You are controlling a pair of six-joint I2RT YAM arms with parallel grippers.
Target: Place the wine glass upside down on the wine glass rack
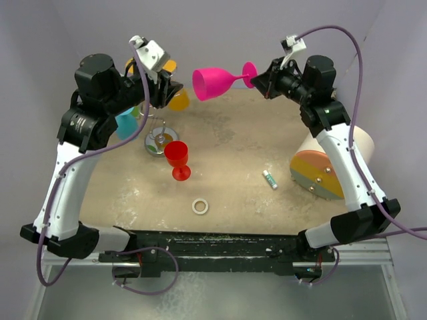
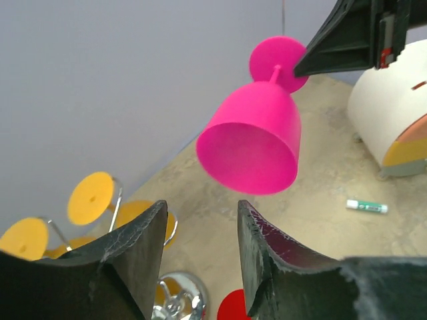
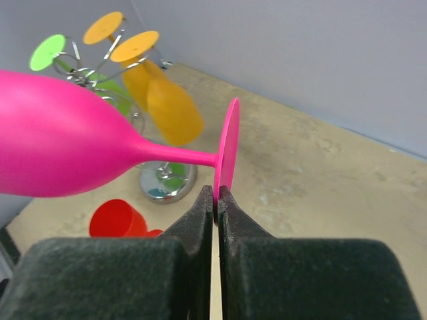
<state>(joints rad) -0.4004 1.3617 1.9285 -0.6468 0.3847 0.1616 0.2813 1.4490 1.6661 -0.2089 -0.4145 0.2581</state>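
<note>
Between the tips of the right pincer (image 3: 215, 192), clamped on the rim of its round foot, hangs the pink wine glass (image 3: 60, 143), held in the air over the far part of the counter (image 1: 233, 147). Stem and bowl reach out sideways from this pincer. The long axis lies nearly level, with the foot at the fingers and the open mouth turned away toward the left pincer (image 2: 201, 205). That one holds nothing, and its jaws stand wide apart. The glass floats ahead of and above them with a clear gap, its mouth facing them.

The wine glass rack (image 1: 161, 141) stands just below and beside the left pincer, well beyond the mouth end of the glass as seen from the right pincer.

The right wrist view shows the grip itself: two fingers pressed flat on the thin edge of the foot. It also shows orange glasses (image 3: 170, 110) and a green one hanging bowl-down from the wire hooks. The left wrist view looks into the hollow bowl instead. The top view shows both arms together. Below the gap between the two pincers it shows a red glass (image 1: 177, 159) upright on the counter, close to the rack's shiny base.
</note>
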